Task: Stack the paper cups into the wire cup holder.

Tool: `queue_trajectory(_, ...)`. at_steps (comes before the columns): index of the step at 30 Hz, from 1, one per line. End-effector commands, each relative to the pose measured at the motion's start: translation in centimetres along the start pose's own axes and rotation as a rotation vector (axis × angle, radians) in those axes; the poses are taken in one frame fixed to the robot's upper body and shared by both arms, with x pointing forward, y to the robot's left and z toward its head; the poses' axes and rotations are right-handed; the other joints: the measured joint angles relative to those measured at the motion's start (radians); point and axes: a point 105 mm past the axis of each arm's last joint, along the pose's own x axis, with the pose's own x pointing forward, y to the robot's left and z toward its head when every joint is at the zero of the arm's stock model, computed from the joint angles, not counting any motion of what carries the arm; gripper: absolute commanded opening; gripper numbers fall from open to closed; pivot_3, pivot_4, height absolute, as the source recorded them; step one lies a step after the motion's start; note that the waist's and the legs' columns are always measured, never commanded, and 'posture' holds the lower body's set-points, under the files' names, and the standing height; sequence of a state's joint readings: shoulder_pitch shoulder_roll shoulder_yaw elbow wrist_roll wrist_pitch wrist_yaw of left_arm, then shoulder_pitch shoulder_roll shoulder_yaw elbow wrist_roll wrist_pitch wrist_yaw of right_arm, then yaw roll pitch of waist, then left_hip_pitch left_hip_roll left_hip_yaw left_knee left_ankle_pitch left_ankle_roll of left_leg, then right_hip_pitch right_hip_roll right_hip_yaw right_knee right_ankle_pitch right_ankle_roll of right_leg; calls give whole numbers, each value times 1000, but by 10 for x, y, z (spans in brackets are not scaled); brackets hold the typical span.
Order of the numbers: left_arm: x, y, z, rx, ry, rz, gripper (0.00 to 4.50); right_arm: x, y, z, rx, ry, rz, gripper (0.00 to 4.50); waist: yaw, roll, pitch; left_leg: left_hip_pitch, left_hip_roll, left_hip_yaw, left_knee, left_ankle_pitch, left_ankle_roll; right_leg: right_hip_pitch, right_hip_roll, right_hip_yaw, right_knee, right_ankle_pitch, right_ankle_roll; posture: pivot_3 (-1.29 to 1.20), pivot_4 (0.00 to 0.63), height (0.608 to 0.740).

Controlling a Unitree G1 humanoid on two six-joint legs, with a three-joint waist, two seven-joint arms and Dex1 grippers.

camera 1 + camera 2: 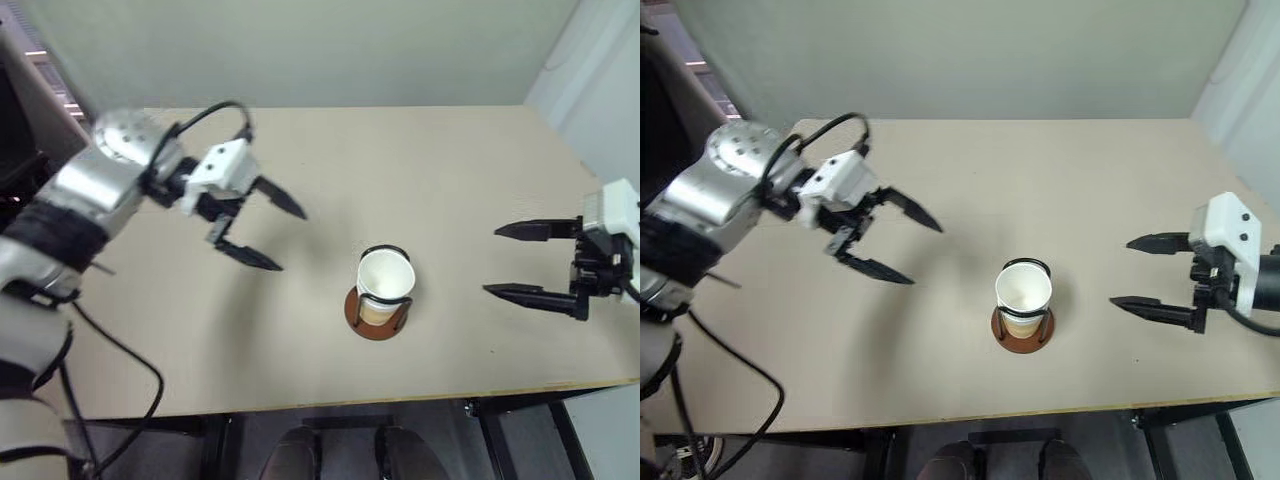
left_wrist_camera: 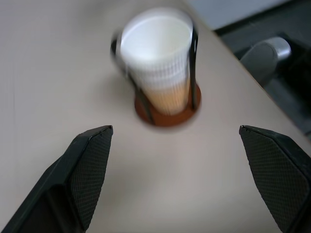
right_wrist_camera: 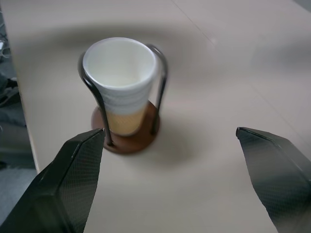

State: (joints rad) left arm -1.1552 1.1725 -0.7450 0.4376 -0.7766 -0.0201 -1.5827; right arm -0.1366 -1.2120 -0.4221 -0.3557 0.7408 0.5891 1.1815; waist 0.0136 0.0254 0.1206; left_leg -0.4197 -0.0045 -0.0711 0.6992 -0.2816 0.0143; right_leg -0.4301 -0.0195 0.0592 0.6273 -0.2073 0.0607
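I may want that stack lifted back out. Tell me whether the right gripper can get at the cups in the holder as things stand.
Probably yes. The right gripper is open and empty, facing the cups across bare table. The holder has wire loops beside the stack, so a grasp near the rim, from above, looks easier.

A lab-like test room: bare beige table [image 1: 420,180], plain pale walls [image 1: 300,50].

My left end effector [image 2: 175,141] is spread wide, empty, facing nested cups [image 2: 158,63] standing in the holder [image 2: 167,114] on the tabletop [image 2: 48,73].
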Motion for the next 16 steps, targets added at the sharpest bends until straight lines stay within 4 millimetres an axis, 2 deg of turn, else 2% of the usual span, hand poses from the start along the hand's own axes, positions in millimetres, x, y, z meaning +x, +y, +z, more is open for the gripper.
queue_trajectory(1,-40,-12,-6,-120,-14,120,4467,-23,-9,4,-32,-30,-4,4500,1,0,0,0,0,0,0,0,0,0,0,0,0,-1,-1,0,150,740)
queue_trajectory(5,-61,-29,-21,-232,-14,208,4467,-32,-18,0,-28,-26,17,4500,-1,0,0,0,0,-1,-1,0,-1,0,0,0,1,-3,-5,0,150,740)
queue_trajectory(11,-46,-41,-24,-253,-32,201,4467,-19,-26,0,-39,-25,80,4500,-6,-1,0,4,0,-1,-1,2,-4,0,0,0,8,-3,-12,0,150,740)
queue_trajectory(16,-47,-45,-23,-260,-41,237,4467,-13,-32,-2,-39,-19,94,4500,-11,-1,0,8,0,-1,-2,3,-5,-1,0,0,16,-5,-16,0,150,740)
